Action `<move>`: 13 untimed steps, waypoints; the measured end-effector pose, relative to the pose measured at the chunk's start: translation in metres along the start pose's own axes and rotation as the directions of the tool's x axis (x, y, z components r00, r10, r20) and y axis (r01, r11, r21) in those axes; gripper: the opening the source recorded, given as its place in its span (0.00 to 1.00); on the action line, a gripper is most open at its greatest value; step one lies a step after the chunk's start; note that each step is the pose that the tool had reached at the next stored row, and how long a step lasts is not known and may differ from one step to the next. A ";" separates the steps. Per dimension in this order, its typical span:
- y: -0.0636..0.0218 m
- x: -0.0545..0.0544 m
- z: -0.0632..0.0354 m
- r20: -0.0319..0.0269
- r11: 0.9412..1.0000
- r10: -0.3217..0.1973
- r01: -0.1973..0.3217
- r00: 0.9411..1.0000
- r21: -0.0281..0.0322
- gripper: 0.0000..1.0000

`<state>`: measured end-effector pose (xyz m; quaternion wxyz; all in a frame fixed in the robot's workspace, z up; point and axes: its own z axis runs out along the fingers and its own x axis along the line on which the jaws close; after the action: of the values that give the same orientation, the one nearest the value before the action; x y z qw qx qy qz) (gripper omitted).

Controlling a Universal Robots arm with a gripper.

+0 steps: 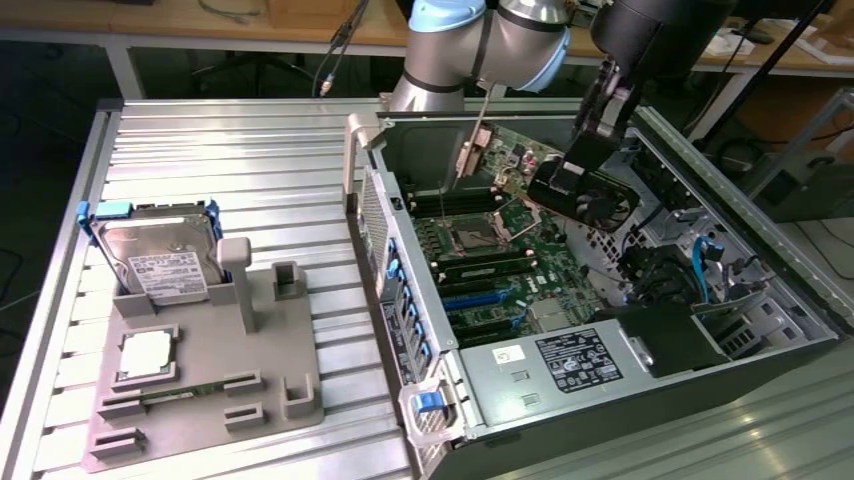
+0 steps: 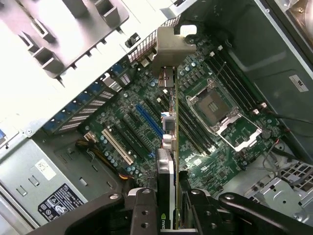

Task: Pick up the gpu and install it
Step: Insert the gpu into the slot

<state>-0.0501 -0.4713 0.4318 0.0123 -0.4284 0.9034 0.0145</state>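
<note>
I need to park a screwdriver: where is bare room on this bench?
Bare: the ribbed table beyond the hard drive, across to the case wall. Crowded: the grey fixture, and inside the case, where the tool holds the gpu.

Top of arm cut off at exterior view's 12 o'clock edge. Near end of gpu runs off wrist view between the jaws. Print on label too small to read.

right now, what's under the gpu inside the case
The gripper holds the gpu edge-on above the motherboard: its blue slot, white slot and cpu socket show. The strip directly beneath the card is covered.
</note>
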 end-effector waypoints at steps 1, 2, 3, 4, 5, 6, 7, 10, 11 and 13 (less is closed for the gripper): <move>0.0000 0.000 0.0000 0.000 1.000 -0.010 0.010 1.000 0.000 0.27; 0.0000 0.000 0.0000 0.000 1.000 -0.022 0.022 1.000 -0.001 0.27; 0.0000 0.000 0.0000 -0.001 0.999 -0.032 0.032 0.999 -0.001 0.27; 0.0000 0.000 0.0000 -0.001 0.999 -0.038 0.038 0.999 -0.001 0.27; 0.0000 0.000 0.0000 -0.001 0.999 -0.046 0.046 0.999 -0.002 0.27; 0.0000 0.000 0.0000 -0.001 0.998 -0.056 0.056 0.998 -0.002 0.27; 0.0000 0.000 0.0000 -0.001 0.998 -0.069 0.069 0.998 -0.002 0.27; 0.0000 0.000 0.0000 -0.001 0.996 -0.092 0.092 0.996 -0.003 0.27; 0.0000 0.000 0.0000 -0.001 0.995 -0.099 0.099 0.995 -0.004 0.27; 0.0000 0.000 0.0000 -0.002 0.993 -0.115 0.115 0.993 -0.004 0.27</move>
<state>-0.0501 -0.4713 0.4319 0.0114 -0.4796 0.8773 0.0151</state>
